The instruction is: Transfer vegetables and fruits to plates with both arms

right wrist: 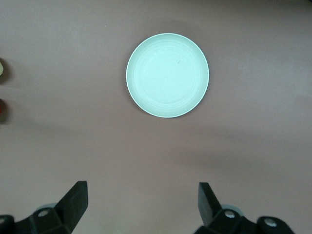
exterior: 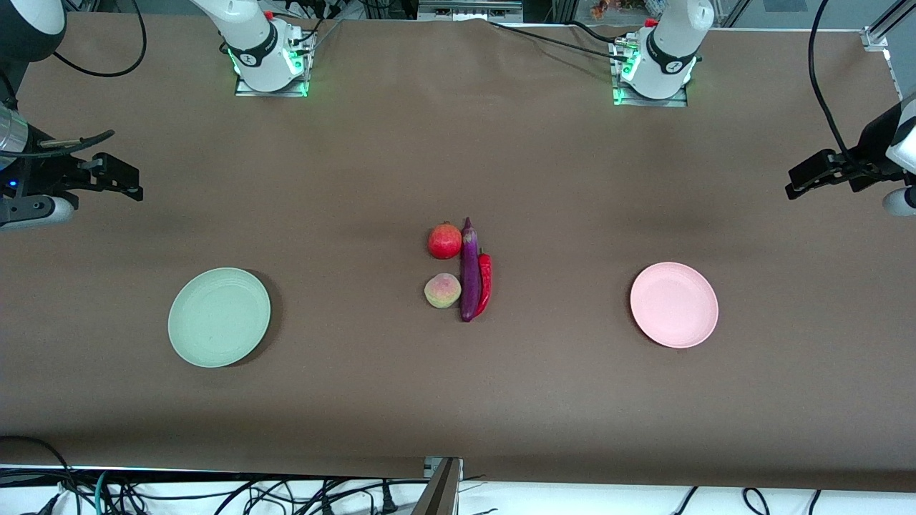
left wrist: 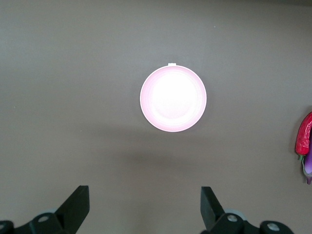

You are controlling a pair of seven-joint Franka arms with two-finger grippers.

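Note:
At the table's middle lie a red pomegranate (exterior: 444,241), a yellow-green peach (exterior: 442,291) nearer the camera, a long purple eggplant (exterior: 469,270) and a red chili (exterior: 484,284) touching it. The mint green plate (exterior: 219,317) (right wrist: 167,75) sits toward the right arm's end, the pink plate (exterior: 674,305) (left wrist: 173,99) toward the left arm's end; both are bare. My right gripper (exterior: 122,177) (right wrist: 143,202) hangs open over the table's right-arm end. My left gripper (exterior: 805,179) (left wrist: 145,204) hangs open over the left-arm end. The chili (left wrist: 303,139) shows at the left wrist view's edge.
The arm bases (exterior: 268,54) (exterior: 655,61) stand along the table edge farthest from the camera. A metal bracket (exterior: 442,486) and loose cables run along the edge nearest the camera. Brown cloth (exterior: 458,386) covers the whole table.

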